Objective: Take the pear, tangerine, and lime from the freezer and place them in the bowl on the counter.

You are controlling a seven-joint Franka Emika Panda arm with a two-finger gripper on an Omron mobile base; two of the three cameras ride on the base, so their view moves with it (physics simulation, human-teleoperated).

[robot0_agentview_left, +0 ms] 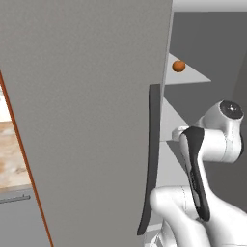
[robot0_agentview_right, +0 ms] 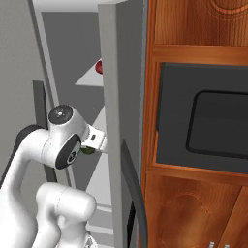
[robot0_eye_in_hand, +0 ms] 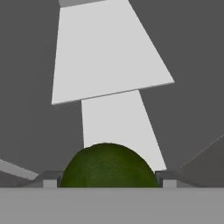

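In the left base view, the wide flat grey door of the freezer (robot0_agentview_left: 87,120) filled the left and centre of the frame, standing open, with its long dark curved handle (robot0_agentview_left: 150,159) running down just right of centre. To the right of the door edge the grey interior showed pale shelves (robot0_agentview_left: 190,72). The tangerine (robot0_agentview_left: 179,66) sat on an upper shelf, in the upper right of the frame, just beside the door edge. A strip of the beige marbled counter (robot0_agentview_left: 12,154) showed at the far left edge. The white arm rose from the lower right and reached into the interior at mid-height.

In the right base view, the arm rose from the lower left and its hand pointed into the freezer, left of a second grey door panel (robot0_agentview_right: 116,97) seen edge-on at centre. A dark green lime (robot0_agentview_right: 88,150) showed at the gripper (robot0_agentview_right: 93,145), near a pale shelf. A small red item (robot0_agentview_right: 99,67) lay on a higher shelf, partly hidden by the panel. Brown wooden cabinets (robot0_agentview_right: 193,29) and a dark oven front (robot0_agentview_right: 203,118) took up the right side.

In the hand view, the lime sat at bottom centre, with a finger tip (robot0_eye_in_hand: 50,179) on either side, clamped on it. Pale shelves lay beyond, in the upper centre.
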